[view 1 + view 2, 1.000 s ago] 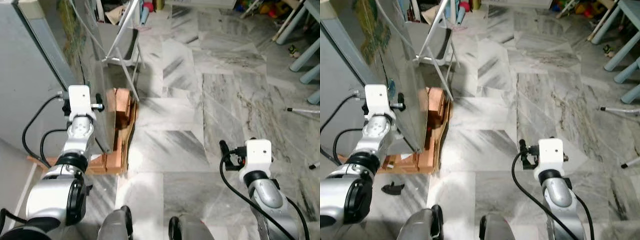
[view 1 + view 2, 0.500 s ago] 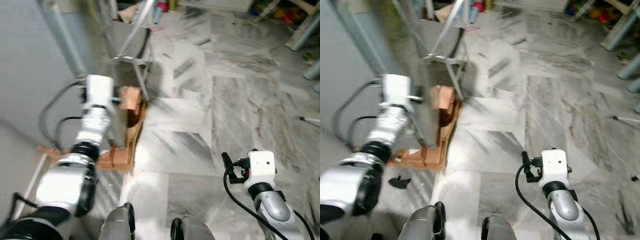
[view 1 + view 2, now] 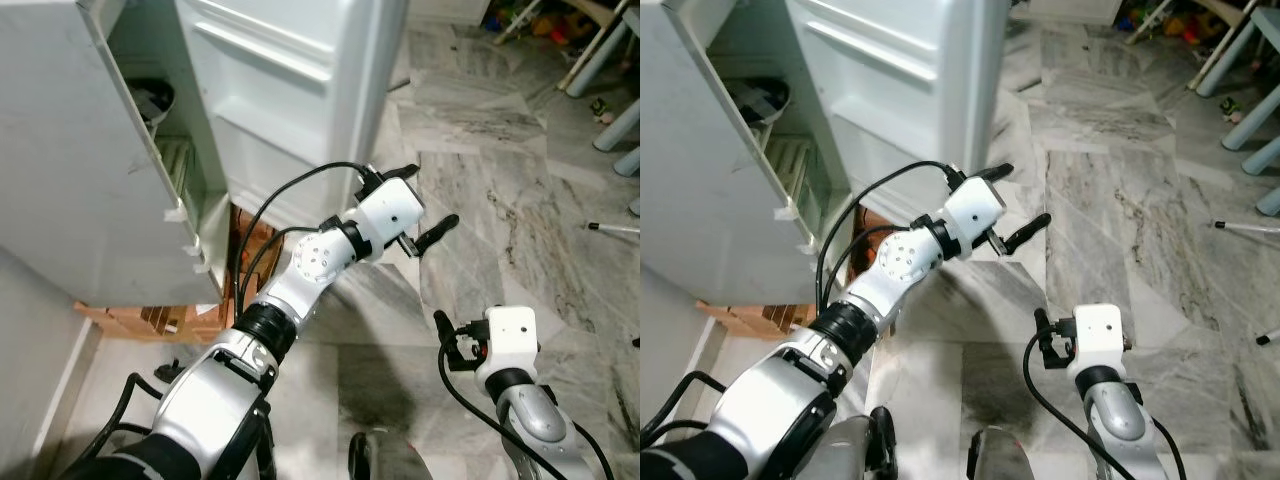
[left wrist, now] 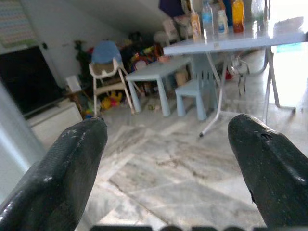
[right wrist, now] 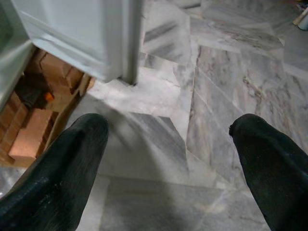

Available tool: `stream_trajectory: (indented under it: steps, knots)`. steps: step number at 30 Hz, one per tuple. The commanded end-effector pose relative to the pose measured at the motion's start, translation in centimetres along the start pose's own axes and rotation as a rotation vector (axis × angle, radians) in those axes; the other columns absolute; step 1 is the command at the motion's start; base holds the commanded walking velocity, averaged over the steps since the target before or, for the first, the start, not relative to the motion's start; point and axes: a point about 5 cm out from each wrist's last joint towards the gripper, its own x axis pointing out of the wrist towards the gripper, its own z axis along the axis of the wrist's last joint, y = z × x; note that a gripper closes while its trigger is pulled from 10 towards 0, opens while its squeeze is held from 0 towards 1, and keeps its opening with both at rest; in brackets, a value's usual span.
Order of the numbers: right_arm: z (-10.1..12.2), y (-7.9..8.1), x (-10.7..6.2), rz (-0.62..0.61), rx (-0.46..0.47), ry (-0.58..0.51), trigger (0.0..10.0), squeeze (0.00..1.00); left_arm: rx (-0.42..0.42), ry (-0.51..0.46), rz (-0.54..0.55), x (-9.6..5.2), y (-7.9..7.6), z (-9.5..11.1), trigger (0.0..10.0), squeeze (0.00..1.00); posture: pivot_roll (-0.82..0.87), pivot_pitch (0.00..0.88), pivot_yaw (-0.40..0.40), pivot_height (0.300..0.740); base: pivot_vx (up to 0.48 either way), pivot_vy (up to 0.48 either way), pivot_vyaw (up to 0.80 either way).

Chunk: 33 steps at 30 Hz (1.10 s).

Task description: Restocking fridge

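Marble floor, open fridge door (image 3: 290,90) beside spread left pincer (image 3: 415,205)

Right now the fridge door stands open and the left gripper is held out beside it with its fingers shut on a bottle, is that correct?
Not quite. The fridge door is open, and the left gripper is held out beside it, but its fingers are spread apart and hold nothing. The left wrist view shows open floor between them.

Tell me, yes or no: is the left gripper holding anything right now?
No: the left gripper has its two black fingers spread wide with nothing between them, only marble floor beyond.
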Motion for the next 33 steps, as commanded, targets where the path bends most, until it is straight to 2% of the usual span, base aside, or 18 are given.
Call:
stream_trajectory:
  steps: [1, 2, 3, 4, 5, 6, 7, 8, 9, 13, 14, 15, 16, 17, 19, 22, 30, 33]
  knots:
    - [-0.1, -0.5, 0.0, -0.027, -0.001, -0.002, 10.0, 0.00, -0.050, 0.067, -0.008, -2.0, -0.2, -1.9, 10.0, 0.00, -0.13, 0.142, -0.008, 0.740, 0.277, 0.000, 0.00]
    - [0.0, -0.4, 0.1, -0.028, -0.005, -0.010, 10.0, 0.00, -0.052, 0.090, 0.004, -3.3, 0.3, -2.6, 10.0, 0.00, -0.13, 0.142, -0.008, 0.740, 0.277, 0.000, 0.00]
    - [0.4, -0.3, 0.5, -0.026, -0.014, -0.029, 10.0, 0.00, -0.057, 0.168, 0.080, -6.6, 1.3, -4.6, 10.0, 0.00, -0.11, 0.145, -0.009, 0.740, 0.431, 0.000, 0.00]
    - [0.4, -0.3, 0.5, -0.026, -0.014, -0.029, 10.0, 0.00, -0.057, 0.168, 0.080, -6.6, 1.3, -4.6, 10.0, 0.00, -0.11, 0.145, -0.009, 0.740, 0.431, 0.000, 0.00]
    - [0.5, -0.2, 0.6, -0.025, -0.015, -0.033, 10.0, 0.00, -0.057, 0.189, 0.102, -7.5, 1.5, -5.0, 10.0, 0.00, -0.11, 0.145, -0.009, 0.740, 0.431, 0.000, 0.00]
    - [0.7, -0.2, 0.7, -0.024, -0.015, -0.038, 10.0, 0.00, -0.071, 0.223, 0.150, -9.0, 1.8, -5.7, 10.0, 0.00, -0.10, 0.145, -0.012, 0.740, 0.446, 0.000, 0.00]
    - [0.8, -0.2, 0.8, -0.023, -0.014, -0.040, 10.0, 0.00, -0.080, 0.242, 0.180, -9.8, 2.0, -6.1, 10.0, 0.00, -0.10, 0.146, -0.013, 0.740, 0.446, 0.000, 0.00]
    - [0.9, -0.1, 1.0, -0.021, -0.015, -0.043, 10.0, 0.00, -0.088, 0.281, 0.243, -12.0, 2.0, -6.7, 10.0, 0.00, -0.09, 0.148, -0.014, 0.740, 0.450, 0.000, 0.00]
    - [1.0, -0.1, 1.1, -0.020, -0.015, -0.046, 10.0, 0.00, -0.093, 0.303, 0.286, -13.3, 1.9, -7.0, 10.0, 0.00, -0.09, 0.151, -0.016, 0.740, 0.450, 0.000, -0.80]
    - [1.4, -0.3, 1.4, -0.021, -0.017, -0.061, 10.0, 0.00, -0.095, 0.347, 0.362, -15.5, 1.7, -7.0, 10.0, 0.00, -0.07, 0.160, -0.016, 0.740, 0.453, 0.000, -0.80]
    - [1.4, -0.3, 1.4, -0.021, -0.017, -0.061, 10.0, 0.00, -0.095, 0.347, 0.362, -15.5, 1.7, -7.0, 10.0, 0.00, -0.07, 0.160, -0.016, 0.740, 0.454, 0.000, -0.80]
    - [1.6, -0.4, 1.6, -0.023, -0.019, -0.074, 10.0, 0.00, -0.098, 0.370, 0.424, -16.8, 1.9, -6.8, 10.0, 0.00, -0.05, 0.163, -0.016, 0.740, 0.454, 0.000, -0.69]
    - [1.8, -0.4, 1.7, -0.024, -0.018, -0.083, 10.0, 0.00, -0.090, 0.378, 0.459, -17.4, 2.2, -6.6, 10.0, 0.00, -0.04, 0.164, -0.015, 0.740, 0.454, 0.000, -0.60]
    - [1.8, -0.4, 1.7, -0.024, -0.018, -0.083, 10.0, 0.00, -0.090, 0.378, 0.459, -17.4, 2.2, -6.6, 10.0, 0.00, -0.04, 0.164, -0.015, 0.740, 0.454, 0.000, -0.60]
    - [2.5, -0.2, 2.2, -0.022, -0.016, -0.108, 10.0, 0.00, -0.099, 0.392, 0.526, -18.8, 2.9, -6.3, 10.0, 0.00, -0.04, 0.169, -0.013, 0.740, 0.454, 0.000, -0.20]
    - [3.3, 0.3, 2.7, -0.015, -0.010, -0.136, 10.0, 0.00, -0.120, 0.410, 0.589, -20.0, 3.2, -6.1, 10.0, 0.00, -0.04, 0.171, -0.015, 0.740, 0.454, 0.000, 0.00]
    - [3.3, 0.7, 2.9, -0.025, 0.012, -0.143, 10.0, 0.00, -0.167, 0.444, 0.713, -21.3, 3.2, -5.4, 10.0, 0.00, -0.04, 0.165, -0.013, 0.740, 0.454, 0.000, 0.00]
    - [2.9, 0.9, 2.9, -0.029, 0.026, -0.137, 10.0, 0.00, -0.199, 0.454, 0.675, -20.8, 1.8, -5.4, 10.0, 0.00, -0.05, 0.148, -0.007, 0.740, 0.454, 0.000, 0.00]
